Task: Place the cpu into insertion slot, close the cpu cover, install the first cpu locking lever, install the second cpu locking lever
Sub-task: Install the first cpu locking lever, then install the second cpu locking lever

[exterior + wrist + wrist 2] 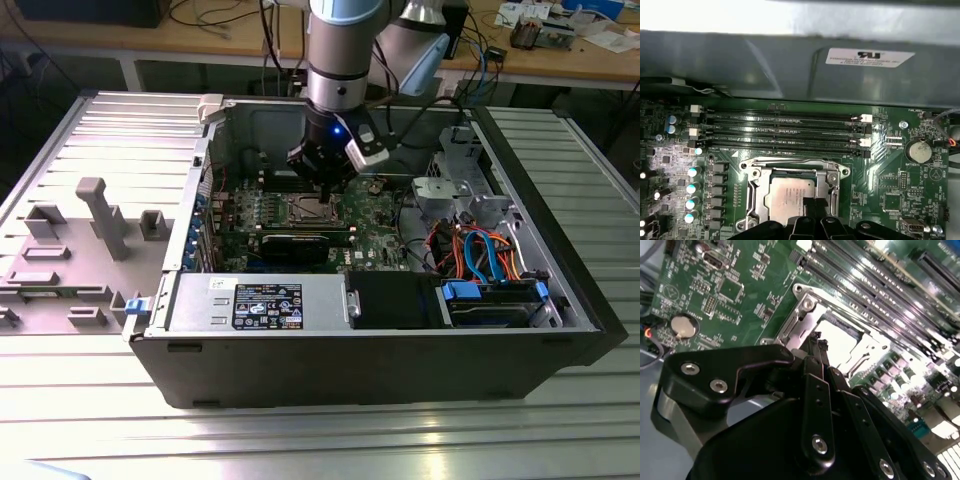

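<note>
Inside the open computer case, my tool hung directly over the cpu, fingers drawn close together and gripping nothing I could make out. The cpu lay seated in the insertion slot, framed by the cpu cover, beside the memory slots.

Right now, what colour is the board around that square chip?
Green, clearest in the first wrist view: the motherboard surrounds the silvery cpu.

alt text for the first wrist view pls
The gripper hangs just over the cpu, which sits in the insertion slot with the cpu cover down around it. Past the socket lie long black memory slots on the green motherboard.
</note>
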`<state>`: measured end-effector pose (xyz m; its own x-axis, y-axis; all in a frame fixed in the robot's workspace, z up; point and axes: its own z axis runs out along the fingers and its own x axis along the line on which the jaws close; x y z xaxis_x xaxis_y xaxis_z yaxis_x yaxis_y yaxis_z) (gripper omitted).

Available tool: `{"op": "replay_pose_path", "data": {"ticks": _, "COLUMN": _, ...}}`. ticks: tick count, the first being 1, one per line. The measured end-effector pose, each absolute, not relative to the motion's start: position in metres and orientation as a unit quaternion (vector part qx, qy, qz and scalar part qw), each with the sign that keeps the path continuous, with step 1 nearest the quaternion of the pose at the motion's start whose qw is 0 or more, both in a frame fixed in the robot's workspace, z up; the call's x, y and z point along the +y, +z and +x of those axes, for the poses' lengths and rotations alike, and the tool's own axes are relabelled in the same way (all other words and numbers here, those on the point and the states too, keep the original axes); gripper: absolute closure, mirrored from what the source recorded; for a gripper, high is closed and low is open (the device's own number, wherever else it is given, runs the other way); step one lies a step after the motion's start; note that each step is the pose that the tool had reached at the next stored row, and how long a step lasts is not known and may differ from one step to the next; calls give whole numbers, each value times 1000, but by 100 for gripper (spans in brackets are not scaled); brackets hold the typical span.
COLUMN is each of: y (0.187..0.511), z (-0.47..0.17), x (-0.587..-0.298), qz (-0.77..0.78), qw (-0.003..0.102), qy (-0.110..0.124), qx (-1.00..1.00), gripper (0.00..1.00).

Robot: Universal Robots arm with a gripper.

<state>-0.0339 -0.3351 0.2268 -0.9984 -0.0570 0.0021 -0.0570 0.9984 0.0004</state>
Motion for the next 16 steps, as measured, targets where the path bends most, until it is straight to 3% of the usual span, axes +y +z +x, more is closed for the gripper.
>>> {"op": "replay_pose_path", "data": {"ticks": 16, "y": 243, "z": -34, "x": -335, "qz": 29, "qw": 1, "qy": 0, "qx": -1000, "gripper": 89}}
